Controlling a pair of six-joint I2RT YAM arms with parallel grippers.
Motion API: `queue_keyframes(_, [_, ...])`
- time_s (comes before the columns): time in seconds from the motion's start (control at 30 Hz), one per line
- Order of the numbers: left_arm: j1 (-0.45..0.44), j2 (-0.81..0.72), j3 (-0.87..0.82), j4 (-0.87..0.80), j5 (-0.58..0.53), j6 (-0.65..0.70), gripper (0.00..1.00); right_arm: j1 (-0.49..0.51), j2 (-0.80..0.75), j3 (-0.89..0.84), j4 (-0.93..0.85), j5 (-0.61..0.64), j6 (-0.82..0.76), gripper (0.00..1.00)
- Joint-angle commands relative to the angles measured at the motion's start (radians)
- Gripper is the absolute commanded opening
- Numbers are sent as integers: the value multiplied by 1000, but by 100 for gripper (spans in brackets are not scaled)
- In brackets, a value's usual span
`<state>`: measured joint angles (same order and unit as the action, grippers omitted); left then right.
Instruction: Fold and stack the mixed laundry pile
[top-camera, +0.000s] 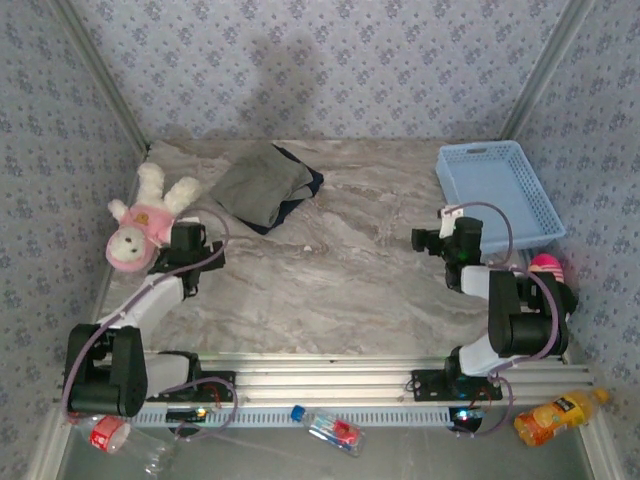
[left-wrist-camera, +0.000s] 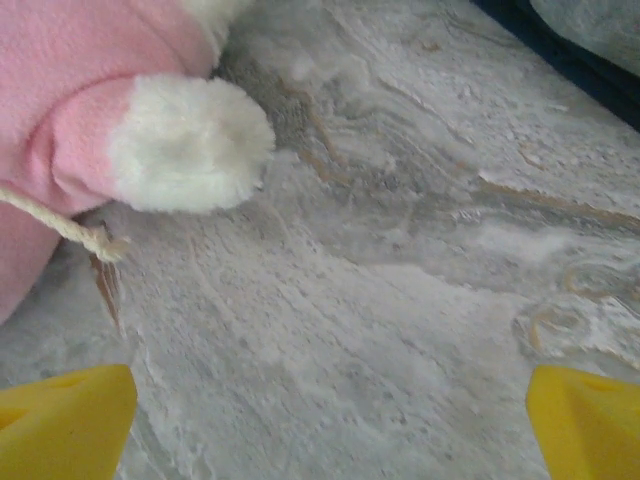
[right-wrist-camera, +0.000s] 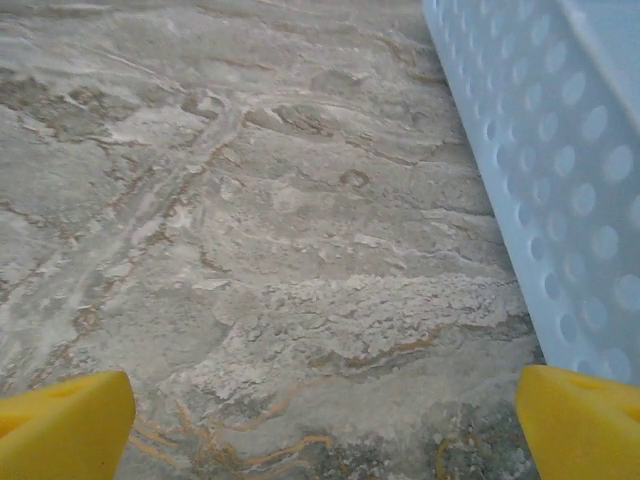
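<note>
The mixed laundry pile (top-camera: 265, 188) sits towards the far left-centre of the counter (top-camera: 340, 280). From overhead I read it as one bundle. The olive-grey garment (top-camera: 255, 185) lies on top, and the dark navy garment (top-camera: 308, 183) shows beneath it along the right and near edges. I cannot tell how neatly the navy layer is folded underneath.

Both pieces are soft, limp and light. I expect them to sag when lifted, and the top layer may slide off the lower one if I drag it. If I tidy the bundle, I would pinch a doubled edge or a corner rather than the middle, and use both hands on the bigger navy piece.

My left hand (left-wrist-camera: 325, 420) is open with nothing between its fingers. It is low over bare counter, just beside the plush toy (left-wrist-camera: 100, 100) and well short of the pile. My right hand (right-wrist-camera: 325, 420) is also spread wide and empty, next to the wall of the blue basket (right-wrist-camera: 560, 150).
</note>
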<state>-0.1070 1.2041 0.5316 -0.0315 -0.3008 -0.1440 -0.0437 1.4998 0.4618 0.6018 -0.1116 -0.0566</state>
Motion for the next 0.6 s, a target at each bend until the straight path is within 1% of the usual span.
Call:
queue_keyframes(0.0, [18, 76, 2, 297, -60, 69, 100, -22, 9, -60, 174, 6, 25, 100])
queue_keyframes(0.03, [18, 110, 6, 326, -63, 75, 100, -24, 33, -81, 237, 11, 33, 100])
queue_keyframes(0.07, [18, 140, -7, 390, -62, 81, 100, -28, 48, -96, 303, 1, 41, 100])
queue_keyframes(0.13, [22, 203, -47, 573, -73, 94, 100, -24, 27, -78, 226, 22, 31, 100])
queue_keyframes(0.17, [26, 217, -31, 572, -76, 89, 100, -19, 34, -84, 255, 35, 32, 100])
queue_keyframes(0.2, [37, 239, -38, 624, -46, 104, 100, -17, 30, -79, 236, 54, 37, 100])
queue_keyframes(0.23, [42, 265, -55, 688, -41, 112, 100, -16, 26, -77, 230, 63, 37, 100])
queue_keyframes(0.3, [73, 307, -80, 782, 10, 91, 100, -10, 29, -78, 234, 70, 37, 100])
queue_keyframes(0.33, [74, 287, -78, 735, 17, 81, 100, -10, 28, -78, 231, 72, 37, 100])
queue_keyframes(0.4, [74, 301, -118, 817, 31, 90, 100, -10, 29, -78, 233, 72, 36, 100])
queue_keyframes(0.43, [74, 324, -146, 879, 13, 83, 100, -11, 30, -78, 232, 71, 35, 100])
queue_keyframes(0.47, [75, 358, -169, 997, 14, 100, 100, -8, 29, -78, 233, 72, 36, 100])
queue_keyframes(0.5, [73, 328, -152, 902, 19, 87, 100, -9, 30, -78, 233, 72, 35, 100])
queue_keyframes(0.53, [79, 323, -134, 864, 26, 83, 100, -9, 30, -77, 233, 73, 35, 100])
queue_keyframes(0.57, [81, 341, -152, 935, 27, 87, 100, -10, 30, -76, 233, 74, 36, 100])
